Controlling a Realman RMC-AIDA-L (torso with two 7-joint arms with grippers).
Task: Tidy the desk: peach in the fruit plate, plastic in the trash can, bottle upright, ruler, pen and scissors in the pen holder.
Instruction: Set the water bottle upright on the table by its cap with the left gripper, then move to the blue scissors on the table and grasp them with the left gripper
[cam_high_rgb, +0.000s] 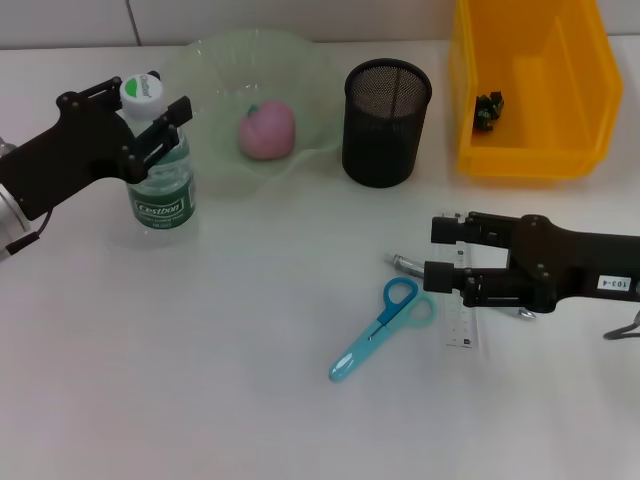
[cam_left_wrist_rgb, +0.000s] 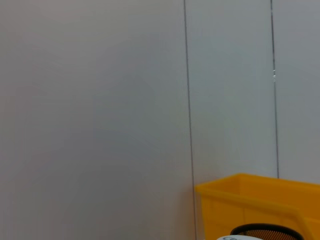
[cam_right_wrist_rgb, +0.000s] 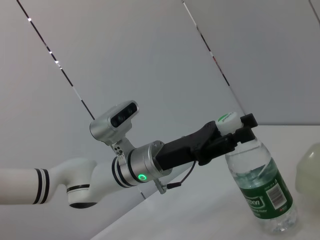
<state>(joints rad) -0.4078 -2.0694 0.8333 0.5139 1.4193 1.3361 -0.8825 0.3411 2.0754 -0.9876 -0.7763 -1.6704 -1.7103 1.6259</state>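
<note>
Nearest on the tabletop (cam_high_rgb: 200, 400): blue scissors (cam_high_rgb: 375, 330) lie flat, blades closed, handles toward the ruler (cam_high_rgb: 462, 318), tip toward the robot. Loose, nothing gripping them, so not yet in the holder.

Just beside the handles, the ruler lies flat, partly hidden under the right gripper (cam_high_rgb: 447, 258). The pen (cam_high_rgb: 408, 264) shows as a metallic end poking out by the same fingers; the other end shows just below the gripper. Right gripper hangs high over the ruler and pen with its fingers spread apart, holding nothing. Judgement: whether it is lined up for a pick of ruler or pen, cannot tell. A thin flat ruler will likely be awkward to pinch off the surface.

Further back left, the bottle (cam_high_rgb: 160, 170) stands upright, white cap up, green label facing front. Left gripper (cam_high_rgb: 150, 120) has its fingers on either side of the neck just under the cap; whether clamped or loosened, cannot tell. The right wrist view shows the same: bottle (cam_right_wrist_rgb: 260, 185) vertical on its base, left gripper (cam_right_wrist_rgb: 235, 131) at the neck. Bottle step looks done or nearly so, pending release.

Beyond that, the peach (cam_high_rgb: 266, 132) sits inside the pale green fruit plate (cam_high_rgb: 210, 70), so that item looks finished. The black mesh pen holder (cam_high_rgb: 386, 122) stands to the plate's right; nothing sticks out of it.

Farthest right, the yellow trash can (cam_high_rgb: 530, 150) has a small dark object (cam_high_rgb: 489, 108) inside, probably the plastic; too small to confirm.
</note>
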